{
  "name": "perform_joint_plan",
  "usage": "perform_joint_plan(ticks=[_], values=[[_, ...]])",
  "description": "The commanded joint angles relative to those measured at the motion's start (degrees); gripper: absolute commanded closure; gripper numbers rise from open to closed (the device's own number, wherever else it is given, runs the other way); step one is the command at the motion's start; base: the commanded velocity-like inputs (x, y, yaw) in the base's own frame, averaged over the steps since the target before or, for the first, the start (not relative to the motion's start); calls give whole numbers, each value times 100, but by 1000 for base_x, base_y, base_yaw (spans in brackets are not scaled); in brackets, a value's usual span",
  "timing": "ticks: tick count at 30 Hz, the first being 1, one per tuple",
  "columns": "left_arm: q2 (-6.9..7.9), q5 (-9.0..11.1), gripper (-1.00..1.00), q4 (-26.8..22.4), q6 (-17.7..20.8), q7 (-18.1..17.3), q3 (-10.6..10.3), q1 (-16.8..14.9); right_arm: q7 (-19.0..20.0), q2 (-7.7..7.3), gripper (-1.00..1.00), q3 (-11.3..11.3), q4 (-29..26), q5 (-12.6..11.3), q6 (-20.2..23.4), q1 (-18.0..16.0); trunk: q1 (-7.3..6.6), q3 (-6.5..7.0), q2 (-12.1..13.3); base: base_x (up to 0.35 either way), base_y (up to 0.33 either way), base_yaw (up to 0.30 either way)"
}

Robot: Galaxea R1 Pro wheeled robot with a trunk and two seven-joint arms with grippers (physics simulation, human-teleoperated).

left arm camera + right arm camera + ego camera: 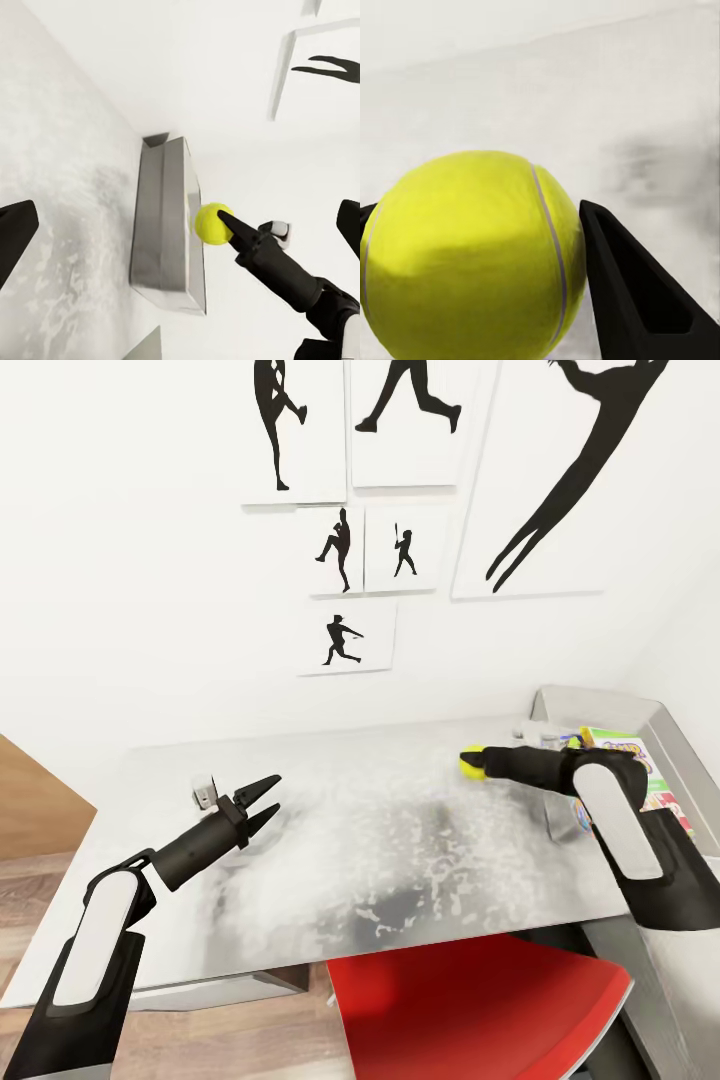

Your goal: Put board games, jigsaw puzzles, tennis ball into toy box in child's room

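You can't read any lettering here: the print on the colourful game box in the tray is too blurred.

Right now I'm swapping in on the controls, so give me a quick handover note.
Right pincer: shut on the tennis ball, held above the table.
Left pincer: open, holding nothing, over the table's left part.
Toy box: at the table's right end, with at least one colourful board game inside.
Left to do: carry the ball to the box. Other toys' whereabouts can't be confirmed.
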Motion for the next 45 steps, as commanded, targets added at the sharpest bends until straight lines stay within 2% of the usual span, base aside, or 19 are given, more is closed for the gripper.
perform_joint_plan(ticks=[1,2,3,6,8,10,13,14,17,23,35,39,45], values=[[-1,-32,-100,1,27,-36,8,-5,-66,-6,100,4,-6,-101,7,-5,3,-9,-10,0,0,0],[-4,-33,-100,1,27,-36,9,-5,-58,-127,100,-281,-77,-179,7,-16,3,-9,-10,0,0,0],[-4,-33,-100,1,27,-36,9,-5,-58,-127,100,-281,-77,-179,7,-16,3,-9,-10,0,0,0],[-6,-36,-100,2,28,-36,8,-7,-45,-258,100,-657,-139,-247,7,-87,3,-9,-10,0,0,0],[-11,-37,-100,2,28,-36,7,-9,-38,-315,100,-825,-162,-273,7,-155,3,-9,-10,0,0,0],[-26,-43,-100,-1,28,-36,-1,-10,-33,-384,100,-940,-177,-287,7,-214,3,-9,-10,0,0,-4],[-48,-51,-100,-11,26,-33,-97,-22,-13,-566,100,-1087,-190,-303,7,-263,3,-9,-10,0,0,-42],[-48,-51,-100,-11,26,-33,-97,-22,-13,-566,100,-1087,-190,-303,7,-263,3,-9,-10,0,0,-65],[-59,-61,-100,-17,21,-21,-268,-53,86,-712,100,-1285,-197,-317,7,-286,3,-9,-10,0,0,-131],[-67,-71,-100,-18,14,-6,-428,-95,466,-835,100,-1637,-202,-344,7,-304,3,-9,-10,0,0,-223],[-75,-70,-100,-25,13,57,-494,-113,603,-870,100,-1792,-20,-344,7,-325,3,-9,-10,0,0,-213],[-77,-68,-100,-28,14,68,-499,-116,597,-870,100,-1795,376,-341,7,-404,3,-9,-10,0,0,-58],[-75,-69,-100,-33,14,74,-502,-117,597,-855,100,-1754,1476,-336,7,-937,3,-9,-10,0,0,-22]])
